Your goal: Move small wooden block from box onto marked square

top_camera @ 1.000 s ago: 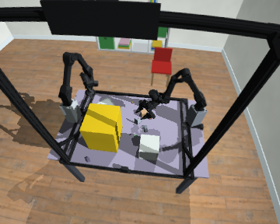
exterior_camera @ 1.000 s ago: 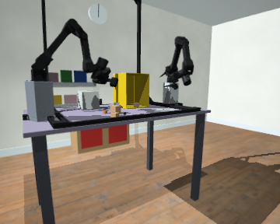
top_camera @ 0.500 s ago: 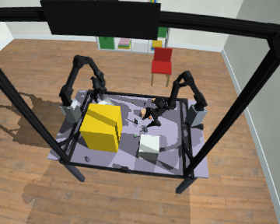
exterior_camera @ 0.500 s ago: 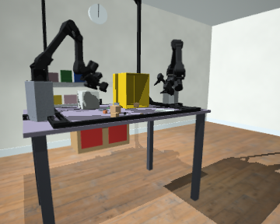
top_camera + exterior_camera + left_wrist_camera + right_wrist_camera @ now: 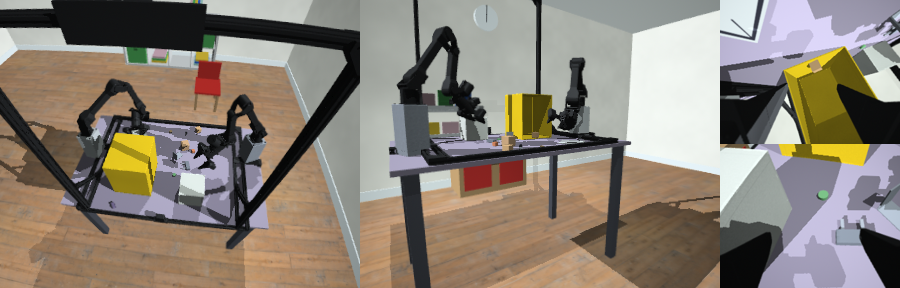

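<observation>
Looks like smooth, matt plastic on the yellow box (image 5: 130, 150) (image 5: 531, 116) (image 5: 819, 96) (image 5: 826, 151), nine o'clock from above; like grained wood across the floor (image 5: 150, 255) (image 5: 505, 240).

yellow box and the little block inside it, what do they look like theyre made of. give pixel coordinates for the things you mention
The yellow box (image 5: 131, 155) (image 5: 517, 116) (image 5: 858, 75) (image 5: 829, 151): perhaps painted board or plastic, going by its flat, even colour and matte, thin walls. The small block (image 5: 535, 135) (image 5: 816, 65): probably bare, unvarnished wood, going by its tan colour and lack of shine, though no grain shows.
</observation>
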Motion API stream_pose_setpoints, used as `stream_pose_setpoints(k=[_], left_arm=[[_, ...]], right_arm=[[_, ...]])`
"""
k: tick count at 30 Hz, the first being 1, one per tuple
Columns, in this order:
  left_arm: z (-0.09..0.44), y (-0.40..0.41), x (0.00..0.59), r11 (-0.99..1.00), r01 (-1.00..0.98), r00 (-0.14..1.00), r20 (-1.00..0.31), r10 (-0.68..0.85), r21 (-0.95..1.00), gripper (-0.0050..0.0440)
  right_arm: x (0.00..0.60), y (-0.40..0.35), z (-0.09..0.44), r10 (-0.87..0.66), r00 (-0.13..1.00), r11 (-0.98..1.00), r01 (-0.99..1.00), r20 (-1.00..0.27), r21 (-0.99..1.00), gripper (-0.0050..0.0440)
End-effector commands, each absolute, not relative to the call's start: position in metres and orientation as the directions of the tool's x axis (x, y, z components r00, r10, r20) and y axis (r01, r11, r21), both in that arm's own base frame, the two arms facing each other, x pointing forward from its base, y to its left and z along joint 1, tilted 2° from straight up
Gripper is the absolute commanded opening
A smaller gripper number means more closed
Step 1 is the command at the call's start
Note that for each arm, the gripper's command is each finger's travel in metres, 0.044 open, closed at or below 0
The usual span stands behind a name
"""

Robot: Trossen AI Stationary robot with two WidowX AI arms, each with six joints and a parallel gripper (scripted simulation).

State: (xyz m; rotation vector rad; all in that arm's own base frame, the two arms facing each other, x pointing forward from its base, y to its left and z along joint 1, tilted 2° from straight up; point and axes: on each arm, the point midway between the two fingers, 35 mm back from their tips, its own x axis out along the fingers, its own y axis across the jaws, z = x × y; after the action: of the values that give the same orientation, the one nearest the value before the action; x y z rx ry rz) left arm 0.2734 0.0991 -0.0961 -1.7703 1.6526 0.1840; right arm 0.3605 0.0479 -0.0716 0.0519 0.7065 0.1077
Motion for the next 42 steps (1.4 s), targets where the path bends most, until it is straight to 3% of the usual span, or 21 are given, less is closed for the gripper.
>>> stream_pose_setpoints(k=[1,10,42], left_arm=[[-0.127,0.082,0.295,0.041,-0.971,0.102,-0.566,-0.818,-0.235,0.0400],[-0.161,0.056,0.319,-0.029,-1.000,0.025,-0.595,-0.803,-0.004,0.0400],[-0.162,0.044,0.319,-0.029,-1.000,0.025,-0.595,-0.803,-0.004,0.0400]], right_arm=[[0.336,0.054,-0.079,0.058,0.733,0.998,-0.039,-0.678,0.043,0.0400],[0.306,0.056,-0.084,-0.019,0.709,1.000,0.000,-0.705,-0.026,0.0400],[0.306,0.056,-0.084,-0.019,0.709,1.000,0.000,-0.705,-0.026,0.0400]])
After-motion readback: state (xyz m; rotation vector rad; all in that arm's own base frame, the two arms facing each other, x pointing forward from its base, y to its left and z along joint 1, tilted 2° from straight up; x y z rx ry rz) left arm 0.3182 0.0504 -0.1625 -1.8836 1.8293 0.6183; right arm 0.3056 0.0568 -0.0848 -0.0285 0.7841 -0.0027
